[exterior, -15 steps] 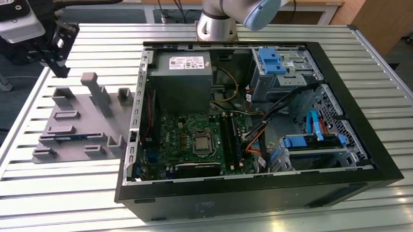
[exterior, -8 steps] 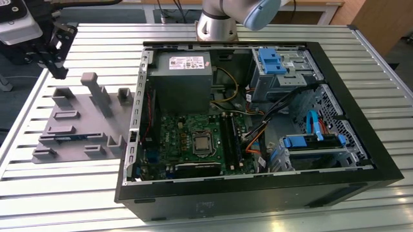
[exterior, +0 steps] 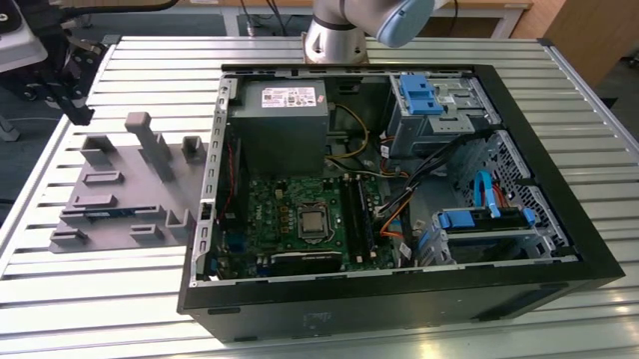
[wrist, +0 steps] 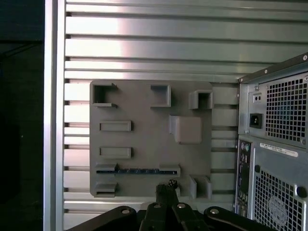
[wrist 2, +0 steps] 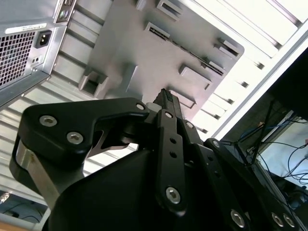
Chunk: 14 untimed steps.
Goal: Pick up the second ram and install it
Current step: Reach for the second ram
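Fingers (wrist: 166,190) close together, empty; second ram (wrist: 137,170) a thin dark-blue strip in grey fixture (wrist: 144,110).

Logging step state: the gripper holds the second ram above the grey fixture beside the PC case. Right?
Not quite. The gripper holds nothing. The second ram sits on edge in a slot of the grey fixture, as the first wrist view shows. The rest stands: the gripper is above the grey fixture, beside the PC case.
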Available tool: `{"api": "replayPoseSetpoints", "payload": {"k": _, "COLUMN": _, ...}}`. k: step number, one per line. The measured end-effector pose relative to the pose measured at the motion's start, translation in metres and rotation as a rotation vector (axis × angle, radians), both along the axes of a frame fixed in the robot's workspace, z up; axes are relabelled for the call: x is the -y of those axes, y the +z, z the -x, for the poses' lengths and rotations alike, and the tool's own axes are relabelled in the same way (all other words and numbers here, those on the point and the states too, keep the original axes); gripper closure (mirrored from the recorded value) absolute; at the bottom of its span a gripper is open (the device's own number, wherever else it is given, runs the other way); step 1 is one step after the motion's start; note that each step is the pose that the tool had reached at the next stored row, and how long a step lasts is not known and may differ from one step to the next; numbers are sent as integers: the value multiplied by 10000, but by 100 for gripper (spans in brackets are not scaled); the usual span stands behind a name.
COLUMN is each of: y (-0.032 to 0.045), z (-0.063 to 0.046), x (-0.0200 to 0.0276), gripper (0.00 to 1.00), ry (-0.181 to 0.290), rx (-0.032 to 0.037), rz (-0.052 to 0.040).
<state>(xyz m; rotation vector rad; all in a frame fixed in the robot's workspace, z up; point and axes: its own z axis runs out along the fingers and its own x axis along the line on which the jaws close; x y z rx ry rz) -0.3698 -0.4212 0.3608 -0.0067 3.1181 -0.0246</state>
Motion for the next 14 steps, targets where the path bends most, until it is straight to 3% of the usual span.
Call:
{"api": "replayPoseSetpoints", "payload": {"k": 8, "y": -11, "z": 109, "x": 90, "gripper": 89, "ry": -2, "rx": 1, "rz": -49}}
{"api": "replayPoseSetpoints", "payload": {"k": 14, "y": -14, "z": 217, "x": 103, "gripper": 89, "ry": 33, "rx": 0, "rz": -48}}
